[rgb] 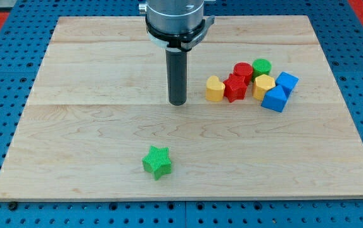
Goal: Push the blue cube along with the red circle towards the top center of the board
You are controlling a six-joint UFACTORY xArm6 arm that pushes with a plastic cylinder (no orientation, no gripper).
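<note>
A red circle block (243, 71) sits in a cluster at the view's right, touching a red star (235, 87) below it and a green circle (261, 66) to its right. A blue cube (287, 82) sits at the cluster's right edge, with a second blue block (274, 99) just below it. My tip (177, 101) rests on the board left of the cluster, about a block's width from the yellow block (215, 89) at the cluster's left end. It touches no block.
A yellow hexagon-like block (263, 86) sits between the red star and the blue blocks. A green star (157, 161) lies alone near the view's bottom centre. The wooden board (73, 126) ends on a blue pegboard surround.
</note>
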